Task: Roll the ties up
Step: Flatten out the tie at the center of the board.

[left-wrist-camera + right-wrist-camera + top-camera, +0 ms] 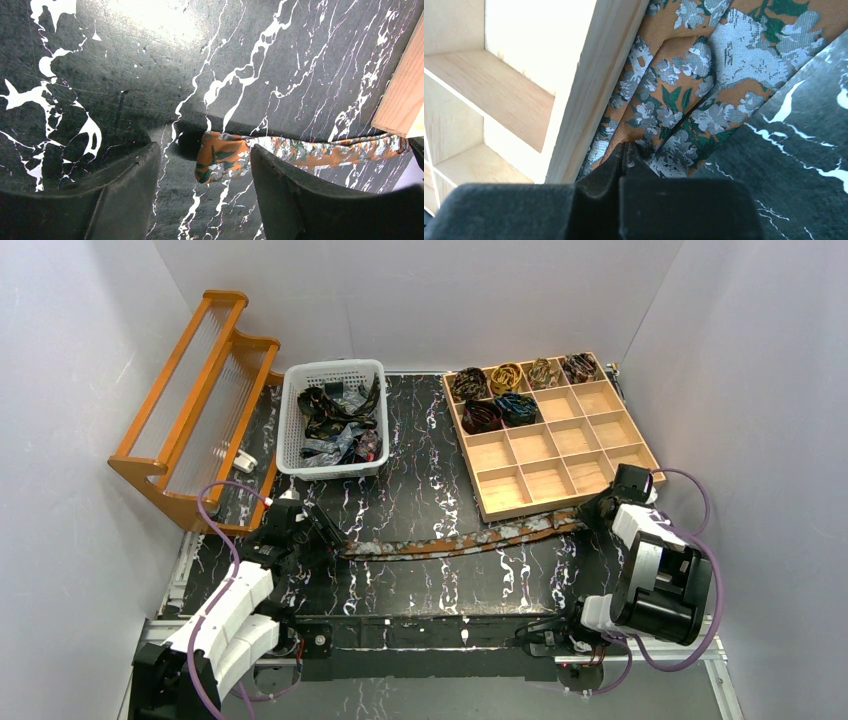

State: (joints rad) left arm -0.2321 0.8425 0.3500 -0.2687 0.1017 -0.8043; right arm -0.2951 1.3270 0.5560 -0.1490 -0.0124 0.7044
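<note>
A rust-brown tie with grey mottling lies stretched out across the dark marbled table. Its narrow end lies on the table between the fingers of my left gripper, which is open and does not touch it. Its wide end lies against the wooden tray's edge. My right gripper is shut there, its tips pinching a fold of the fabric. In the top view the left gripper is at the tie's left end and the right gripper at its right end.
A wooden compartment tray stands at the back right with several coiled ties in its far cells. A white basket holding loose ties stands at the back centre-left. An orange wooden rack stands at the far left.
</note>
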